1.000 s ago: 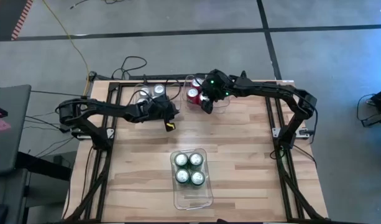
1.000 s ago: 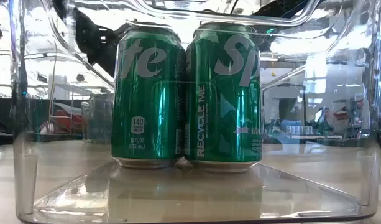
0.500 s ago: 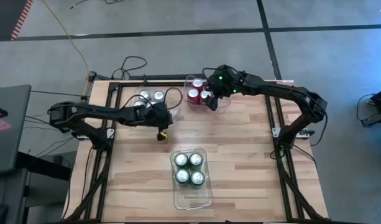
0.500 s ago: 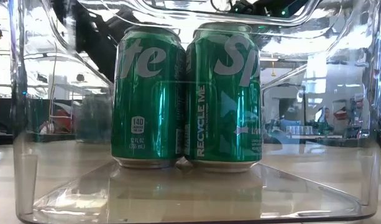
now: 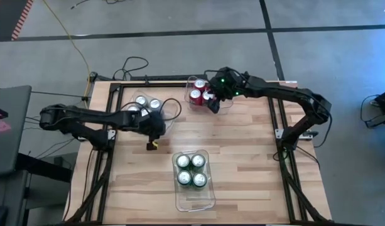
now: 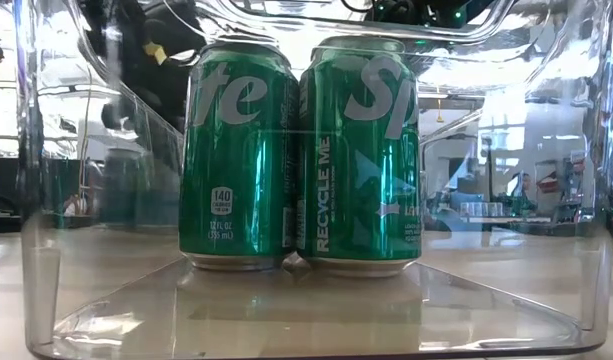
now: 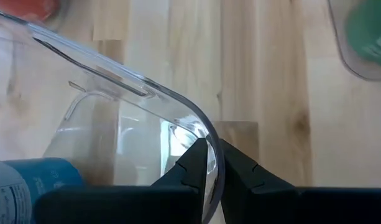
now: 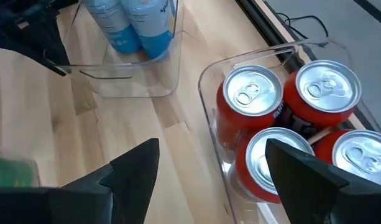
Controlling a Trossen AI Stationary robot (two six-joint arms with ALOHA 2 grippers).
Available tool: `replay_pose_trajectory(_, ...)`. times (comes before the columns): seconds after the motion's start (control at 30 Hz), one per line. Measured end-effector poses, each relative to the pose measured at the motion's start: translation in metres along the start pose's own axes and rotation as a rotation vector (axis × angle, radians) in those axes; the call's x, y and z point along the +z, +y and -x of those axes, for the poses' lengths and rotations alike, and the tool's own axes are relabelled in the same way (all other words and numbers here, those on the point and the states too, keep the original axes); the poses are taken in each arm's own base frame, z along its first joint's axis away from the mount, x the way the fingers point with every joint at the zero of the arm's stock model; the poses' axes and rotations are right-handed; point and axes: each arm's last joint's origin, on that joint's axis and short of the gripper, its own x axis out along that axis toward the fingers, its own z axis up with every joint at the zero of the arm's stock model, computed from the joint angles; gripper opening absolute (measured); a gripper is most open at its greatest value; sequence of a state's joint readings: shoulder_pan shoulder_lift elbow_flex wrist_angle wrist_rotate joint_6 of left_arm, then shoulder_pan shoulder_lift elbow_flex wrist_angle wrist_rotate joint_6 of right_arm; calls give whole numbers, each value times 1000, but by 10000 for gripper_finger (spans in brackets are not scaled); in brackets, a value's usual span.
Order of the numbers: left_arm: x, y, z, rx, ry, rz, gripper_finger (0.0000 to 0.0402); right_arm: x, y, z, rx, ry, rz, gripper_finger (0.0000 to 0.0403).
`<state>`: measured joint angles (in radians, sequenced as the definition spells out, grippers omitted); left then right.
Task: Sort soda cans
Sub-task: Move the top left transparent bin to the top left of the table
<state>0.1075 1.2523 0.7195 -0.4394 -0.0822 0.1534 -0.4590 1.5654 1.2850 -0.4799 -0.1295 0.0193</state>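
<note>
1. High view: we see left gripper [image 5: 153, 130] clamped on the far-left bin [image 7: 178, 109] rim, blue cans [image 5: 142, 103] inside.
2. Right gripper [image 5: 212, 100], fingers apart, over red cans [image 8: 289, 118], far centre.
3. Green cans [image 5: 191, 170] binned near centre.

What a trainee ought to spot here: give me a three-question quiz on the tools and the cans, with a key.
1. True or false: the left tool is shut on the rim of the clear rectangular plastic bin holding blue cylindrical soda cans.
2. How many green cylindrical soda cans stand in the middle bin? A two, B four, C six.
3. Fill in: the right tool hovers open over four soda cans coloured ____.
Key: 1 true; 2 B; 3 red.
</note>
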Motion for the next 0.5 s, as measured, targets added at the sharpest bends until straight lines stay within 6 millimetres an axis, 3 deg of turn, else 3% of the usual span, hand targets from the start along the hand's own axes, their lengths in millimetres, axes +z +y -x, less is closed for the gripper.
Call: replay_pose_trajectory(0.5,-4,-46,7,-123,62,25,37,0,19,-2,37,2,-5,310)
